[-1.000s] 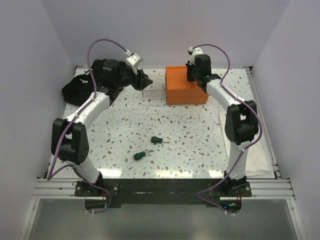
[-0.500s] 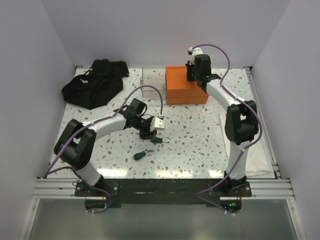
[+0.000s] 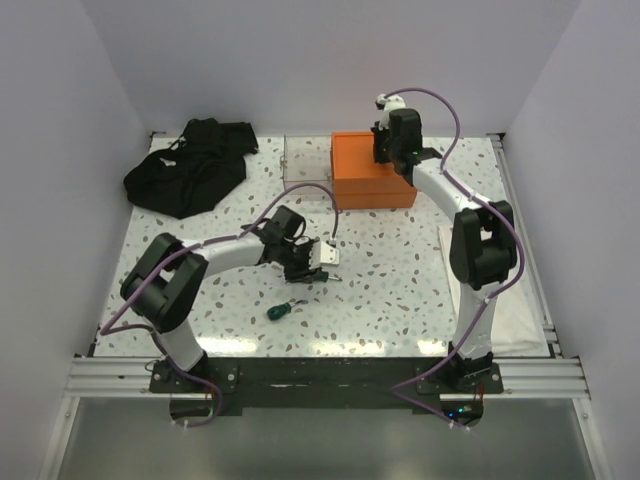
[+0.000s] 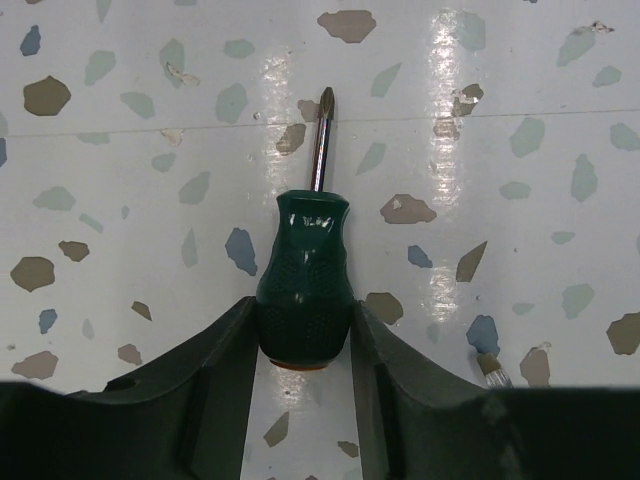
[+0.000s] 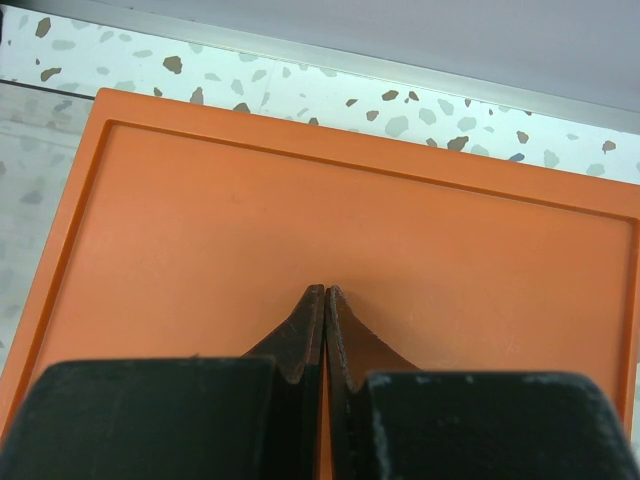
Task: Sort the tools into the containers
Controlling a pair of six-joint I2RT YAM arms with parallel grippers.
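Note:
A stubby green screwdriver [image 4: 304,275] lies on the speckled table with its tip pointing away. My left gripper [image 4: 303,312] is shut on the butt of its handle, and both fingers [image 4: 222,380] touch its sides. In the top view the left gripper [image 3: 316,264] sits mid-table and hides part of that tool. A second green screwdriver [image 3: 281,310] lies nearer the front; its shaft tip [image 4: 490,368] shows in the left wrist view. My right gripper [image 5: 326,292] is shut and empty just above the flat top of the orange box [image 5: 340,220], which also shows in the top view [image 3: 360,185]. The clear bin [image 3: 305,166] stands left of the box.
A black cloth heap [image 3: 190,165] lies at the back left. A white sheet [image 3: 505,300] lies along the right edge by the right arm's base. Walls close in the table on three sides.
My left arm swung from the back by the clear bin down to mid-table, and its fingers came onto the stubby green screwdriver. The right arm has not moved.

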